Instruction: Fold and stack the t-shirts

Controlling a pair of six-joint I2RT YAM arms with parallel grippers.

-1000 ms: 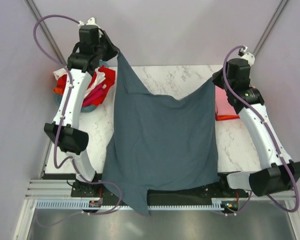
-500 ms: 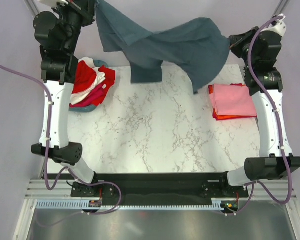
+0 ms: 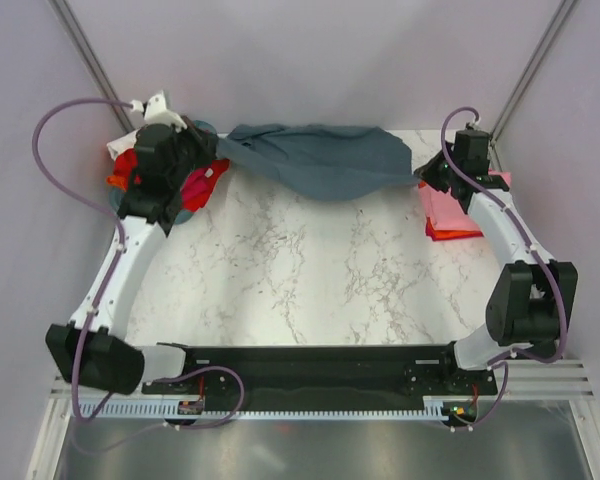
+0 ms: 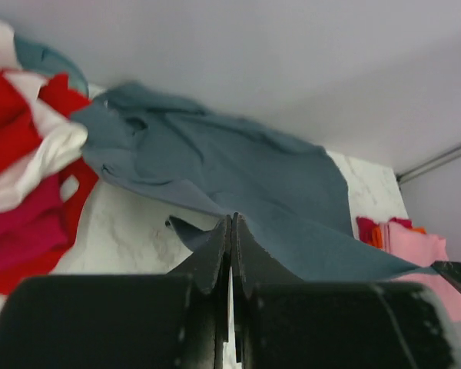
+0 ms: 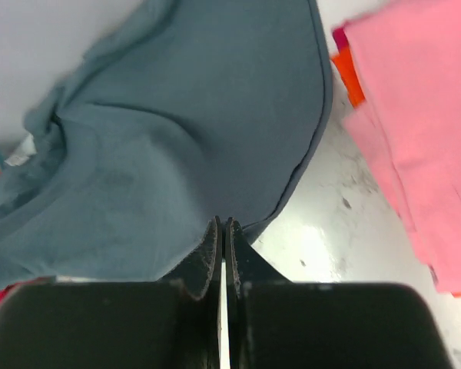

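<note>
The slate blue-grey t-shirt (image 3: 320,160) hangs between my grippers, with its far part on the table's far edge. My left gripper (image 3: 217,160) is shut on its left end, next to the basket. The left wrist view shows the jaws (image 4: 232,221) pinched on a fold of the cloth (image 4: 238,169). My right gripper (image 3: 423,180) is shut on its right end. The right wrist view shows the jaws (image 5: 223,223) closed on the hem of the shirt (image 5: 177,146). A folded pink t-shirt (image 3: 450,205) lies on an orange-red one at the far right.
A round teal basket (image 3: 172,214) at the far left holds red, white and magenta t-shirts (image 3: 198,182). It also shows in the left wrist view (image 4: 50,60). The pink stack (image 5: 415,138) lies just right of my right gripper. The marble table (image 3: 310,270) spreads in front.
The right arm has come down, while the left is still high in the air. The blue-grey shirt, hanging between the grippers before, still hangs there, its far part now on the table's far edge.
</note>
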